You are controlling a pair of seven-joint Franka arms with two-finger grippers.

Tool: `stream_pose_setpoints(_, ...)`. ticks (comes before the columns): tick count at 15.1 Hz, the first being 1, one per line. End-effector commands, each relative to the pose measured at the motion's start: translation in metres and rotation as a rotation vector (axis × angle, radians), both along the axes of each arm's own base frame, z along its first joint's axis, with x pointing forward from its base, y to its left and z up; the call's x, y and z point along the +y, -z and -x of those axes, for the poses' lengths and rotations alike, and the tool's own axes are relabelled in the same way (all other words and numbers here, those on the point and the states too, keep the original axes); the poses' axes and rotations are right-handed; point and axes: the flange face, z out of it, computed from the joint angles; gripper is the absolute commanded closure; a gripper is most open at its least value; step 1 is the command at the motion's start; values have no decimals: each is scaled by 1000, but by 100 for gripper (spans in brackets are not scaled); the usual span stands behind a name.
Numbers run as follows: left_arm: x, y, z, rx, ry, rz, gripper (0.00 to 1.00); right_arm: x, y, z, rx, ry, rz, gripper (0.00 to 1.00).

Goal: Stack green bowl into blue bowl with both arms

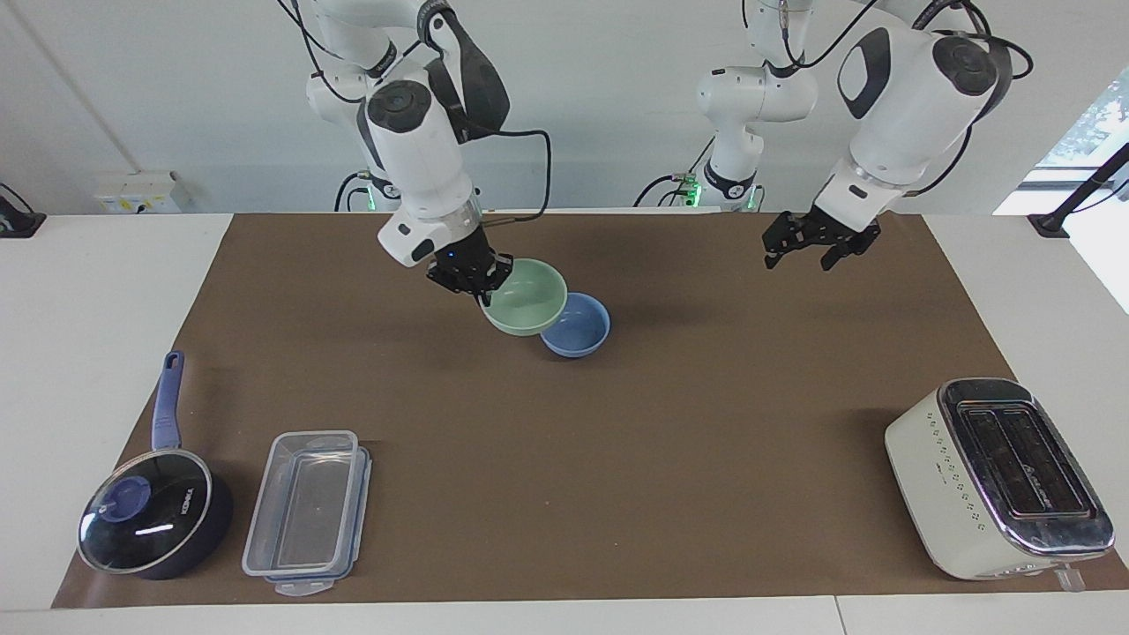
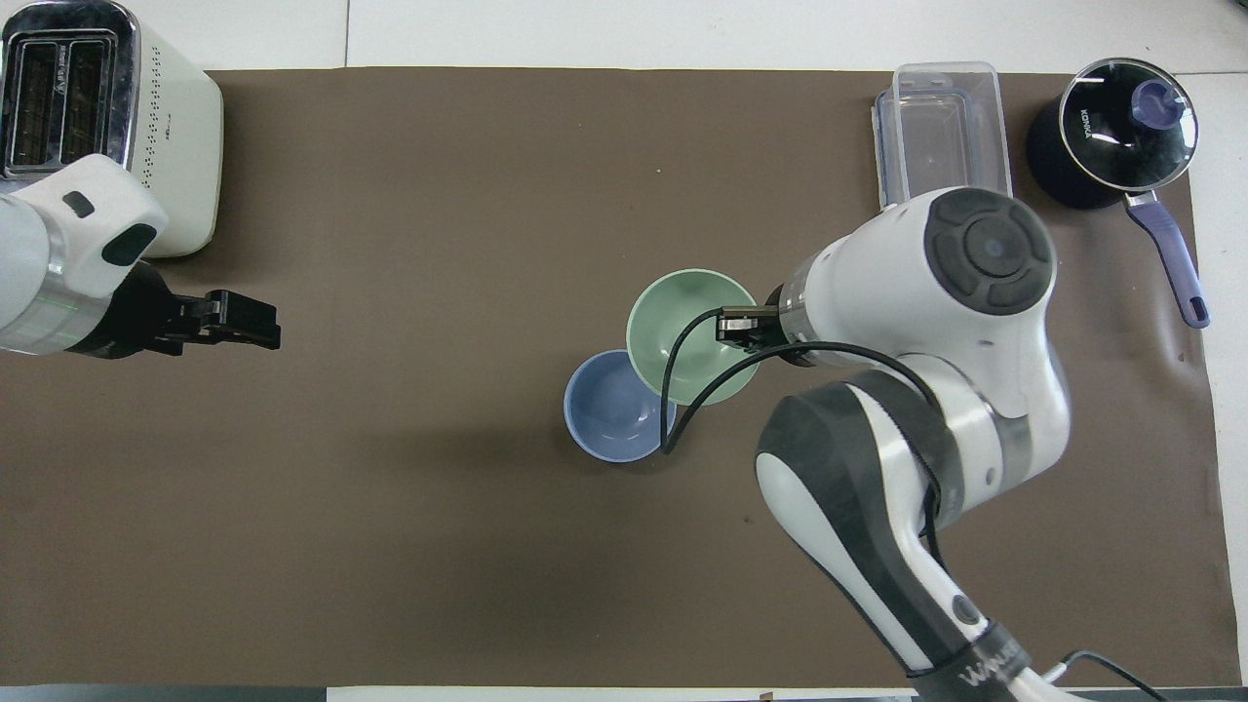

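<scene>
1. In the facing view, the right pincer (image 1: 481, 280) sits just above centre of the frame. It is closed tight on the rim of the green bowl (image 1: 529, 298) and carries the bowl in the air, tilted a little.
2. The blue bowl (image 1: 578, 326) rests on the brown mat (image 1: 617, 459) at the middle of the frame. The green bowl overlaps its edge on the right arm's side but is not yet centred over it.
3. The left pincer (image 1: 810, 249) hangs empty in the upper right of the facing view with its fingers spread wide. It is over bare mat, well apart from both bowls, and that arm is still moving away.
4. Risk: if released now, the green bowl would likely catch the blue bowl's rim, tip or slide off, and push the blue bowl along the mat.
5. Risk: the hold is a pinch on one side of a glossy rim, so the bowl could swing or slip as it is lowered, landing crooked instead of nesting.
6. Risk: nothing steadies the blue bowl, so a sideways nudge during the descent would shift it.
7. The toaster (image 1: 997, 476), clear container (image 1: 309, 511) and lidded saucepan (image 1: 150, 520) along the lower frame lie out of the way.
</scene>
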Motion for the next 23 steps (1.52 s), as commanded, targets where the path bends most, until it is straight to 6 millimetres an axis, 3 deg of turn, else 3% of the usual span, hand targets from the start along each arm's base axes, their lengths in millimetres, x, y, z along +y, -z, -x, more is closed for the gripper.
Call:
stream_pose_setpoints(1, 2, -25, -5, 7, 8, -42, 0, 14, 29, 11, -9, 13, -22, 100)
stream_pose_setpoints(5, 11, -67, -3, 66, 5, -87, 0, 28, 44, 29, 13, 77, -78, 100)
stream_pose_setpoints(8, 10, -56, 5, 102, 10, -98, 0, 42, 67, 38, 9, 60, -78, 100)
stream_pose_setpoints(12, 22, -54, -2, 53, 39, -86, 0, 54, 74, 47, 22, 40, -73, 100)
stream_pose_setpoints(15, 28, -56, -5, 42, 28, -84, 0, 53, 84, 51, 37, 46, -65, 100)
stream_pose_setpoints(20, 42, -57, -11, 7, 29, -79, 0, 53, 83, 48, 10, 51, -76, 100)
stream_pose_setpoints(23, 44, -56, -10, 21, 36, -79, 0, 63, 98, 49, 29, 39, -71, 100)
